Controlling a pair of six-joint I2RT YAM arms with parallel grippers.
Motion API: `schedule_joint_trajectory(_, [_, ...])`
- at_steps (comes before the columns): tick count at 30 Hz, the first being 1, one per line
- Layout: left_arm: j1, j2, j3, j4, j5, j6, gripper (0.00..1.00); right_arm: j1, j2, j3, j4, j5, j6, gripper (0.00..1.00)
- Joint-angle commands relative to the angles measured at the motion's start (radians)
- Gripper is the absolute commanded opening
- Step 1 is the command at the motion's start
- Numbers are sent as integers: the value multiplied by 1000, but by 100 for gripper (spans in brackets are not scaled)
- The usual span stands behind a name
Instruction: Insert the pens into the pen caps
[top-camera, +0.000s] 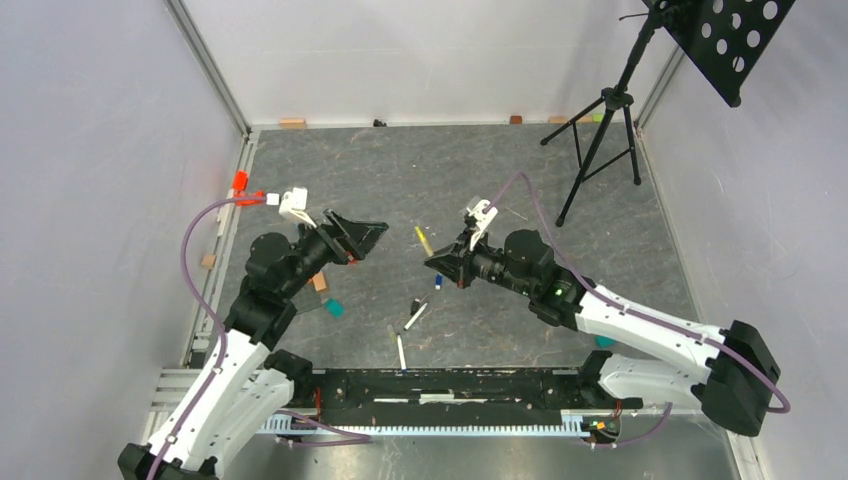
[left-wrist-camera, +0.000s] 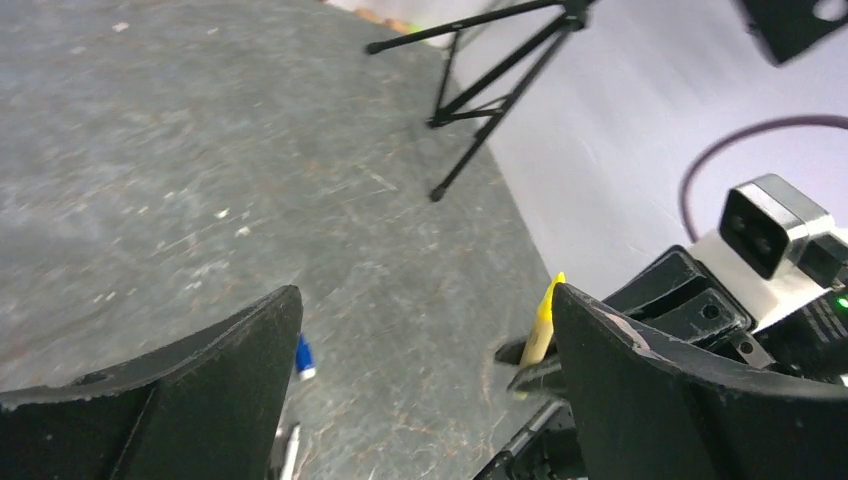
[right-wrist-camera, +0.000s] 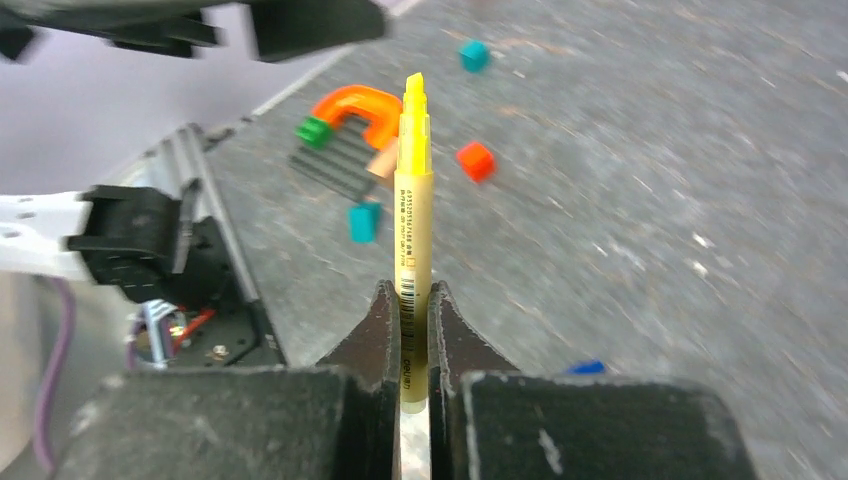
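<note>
Above the grey mottled table (top-camera: 560, 200), I am clamping the right gripper (right-wrist-camera: 414, 300) onto the rear end of the yellow-barrelled highlighter pen (right-wrist-camera: 414, 200), whose bare chisel tip is pointing toward 11 o'clock in the overhead view. The left gripper (top-camera: 360, 235) is hanging at 9 o'clock of it, jaws spread wide and gripping nothing. The tiny bright blue plastic pen cap (top-camera: 438, 282) is lying loose on the table just at 6 o'clock of my right gripper. Two thin white-barrelled pens (top-camera: 416, 316) are resting further off at 7 o'clock, near the arms' bases.

The risks, as I am judging them: I am pinching the pen low on its barrel, so any sideways push at the tip could swing it or slide it through the jaws. The cap is small and unsecured, and a wide-open left gripper coming down could nudge it away instead of catching it. With both grippers working this close, they could also bump. I cannot tell whether the blue cap even belongs to this pen, and forcing a mismatch would jam it.

A white label strip with a barcode and fine print is running along the yellow barrel. The lettering is too small and blurred for me to read.
</note>
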Motion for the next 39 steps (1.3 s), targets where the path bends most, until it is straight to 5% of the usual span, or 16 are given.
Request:
schedule_joint_trajectory(1, [14,-1,89,-300,-95,51,100,-57,-69,-23,-197,171,-13,0])
schedule_joint_trajectory(7, [-19,16,118,-720,-233,-20,100,-79,-145,-31,-412,361,-56,0])
schedule_joint_trajectory(12, [-139,58,80,-838,-395,-163,89,-79,-226,-60,-471,482,-52,0])
schedule_joint_trajectory(21, [-486,294,58,-809,-644,-392,81,-79,-228,-84,-493,495,-42,0])
schedule_joint_trajectory(39, [-653,588,49,-700,-756,-651,56,-78,-267,-175,-459,478,-53,0])
